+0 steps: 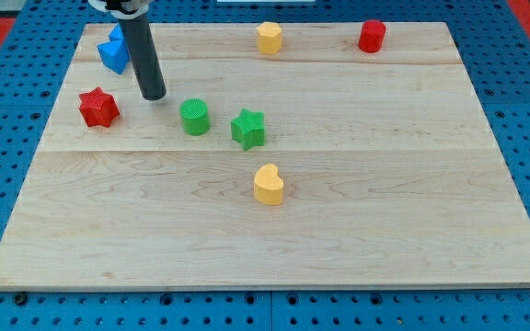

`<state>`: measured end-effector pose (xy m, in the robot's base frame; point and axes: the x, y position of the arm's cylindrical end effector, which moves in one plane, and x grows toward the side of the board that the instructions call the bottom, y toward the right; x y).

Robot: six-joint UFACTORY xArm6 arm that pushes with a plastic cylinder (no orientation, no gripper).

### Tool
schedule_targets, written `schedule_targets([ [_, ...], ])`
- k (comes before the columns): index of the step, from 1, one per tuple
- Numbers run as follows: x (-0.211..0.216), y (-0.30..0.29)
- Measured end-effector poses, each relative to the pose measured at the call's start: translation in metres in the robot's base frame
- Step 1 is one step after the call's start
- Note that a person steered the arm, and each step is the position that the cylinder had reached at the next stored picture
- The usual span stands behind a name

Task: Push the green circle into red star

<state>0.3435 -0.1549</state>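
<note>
Wooden board [357, 230] carries everything — green circle [194, 117] sits well apart from the red star [98, 107], on its right, my tip [154, 95] between them, jawless and holding nothing — the push is still undone

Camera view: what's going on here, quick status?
A single arm with a rod is working blocks on a wooden board. My tip sits between the red star at the view's left and the green circle, touching neither. To push the circle into the star, the tip would likely need to get round to the circle's right side. A green star sits just right of the circle. The other blocks lie apart from this.
</note>
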Motion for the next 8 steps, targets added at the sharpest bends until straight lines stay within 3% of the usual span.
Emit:
schedule_targets([
  [1,-0.015,0.006],
  [2,-0.034,0.065],
  [4,-0.020,0.135],
  [8,0.032,0.110],
])
